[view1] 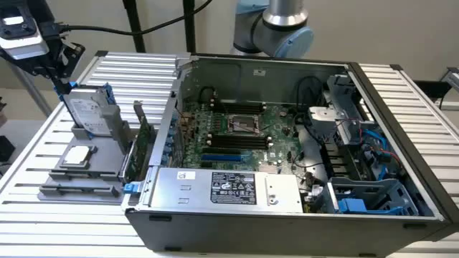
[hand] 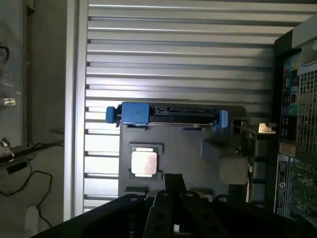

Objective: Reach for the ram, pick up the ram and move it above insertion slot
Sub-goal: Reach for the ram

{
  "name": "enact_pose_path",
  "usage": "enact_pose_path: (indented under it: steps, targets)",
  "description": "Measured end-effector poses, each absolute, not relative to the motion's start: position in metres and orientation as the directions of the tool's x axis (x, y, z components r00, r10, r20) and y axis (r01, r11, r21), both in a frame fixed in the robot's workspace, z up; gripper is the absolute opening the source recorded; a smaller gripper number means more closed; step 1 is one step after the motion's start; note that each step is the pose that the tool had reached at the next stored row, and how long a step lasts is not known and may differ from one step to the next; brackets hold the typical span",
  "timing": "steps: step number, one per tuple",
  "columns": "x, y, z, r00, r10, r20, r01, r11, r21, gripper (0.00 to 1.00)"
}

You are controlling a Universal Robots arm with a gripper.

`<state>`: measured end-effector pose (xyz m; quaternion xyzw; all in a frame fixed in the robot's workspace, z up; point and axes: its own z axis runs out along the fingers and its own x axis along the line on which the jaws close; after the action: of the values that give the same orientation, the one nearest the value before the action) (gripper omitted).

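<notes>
**rackmonkey:** Green, thin, narrow circuit-board stick, i.e. the ram point(view1: 130, 161): as far as I can make out it stands on edge along the case side of the flat grey plastic holder point(view1: 106, 161). It's right next to the taller green expansion card with the metal bracket point(view1: 143, 129). Honestly the two boards are hard to tell apart from this angle.

**bolt_head:** ok, and the black robot hand point(view1: 59, 79)? Got anything in it?

**rackmonkey:** Nope. Fingers pressed together, nothing between them. It hangs at the exterior view's left, above the silver hard drive in its blue plastic carrier point(view1: 90, 110), which stands upright at the far end of the holder. It's apart from the ram, no contact.

**bolt_head:** what else sits on that holder?

**rackmonkey:** A square silver processor chip point(view1: 77, 156), lying flat just in front of the drive. The holder sits on the ribbed aluminium desk point(view1: 143, 70), beside the open black computer case point(view1: 287, 226), whose motherboard is exposed.
</notes>
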<state>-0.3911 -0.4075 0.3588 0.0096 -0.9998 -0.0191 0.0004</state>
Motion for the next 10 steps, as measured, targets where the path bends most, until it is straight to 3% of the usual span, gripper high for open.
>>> enact_pose_path:
  steps: [10]
  targets:
    - [-0.3911,-0.4075,0.3588,-1.000,-0.019,0.001,-0.019,0.999,0.038,0.11]
